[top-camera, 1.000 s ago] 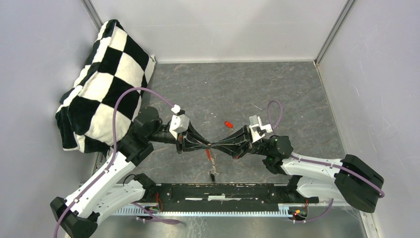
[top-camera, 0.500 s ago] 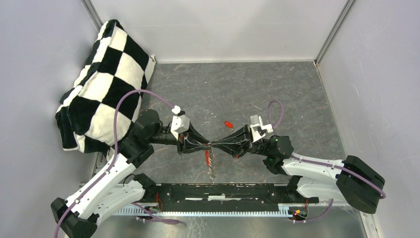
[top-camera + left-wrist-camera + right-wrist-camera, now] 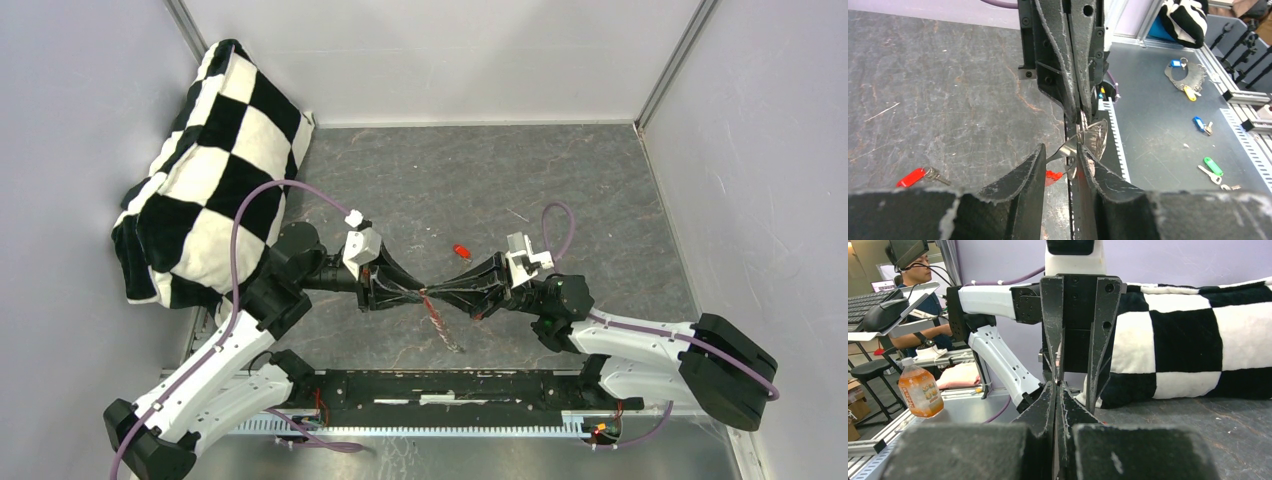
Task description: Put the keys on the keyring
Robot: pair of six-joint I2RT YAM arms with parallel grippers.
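Left wrist view close behind left gripper [image 3: 1060, 167], facing right gripper [image 3: 1079, 102], right wrist view the reverse, top view high above both, looking down, all share their meeting point

keyring [image 3: 440, 322] hangs between left hand [image 3: 418, 292] and right hand [image 3: 432, 293], a key [image 3: 461, 250] behind them.

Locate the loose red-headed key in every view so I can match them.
Top external: the red-headed key lies on the table just beyond where the left hand and right hand meet.
Left wrist: lower left, flat on the table.
Right wrist: not in it.
Shared landmark: the right hand, shut on the keyring, tip to tip with the left hand.
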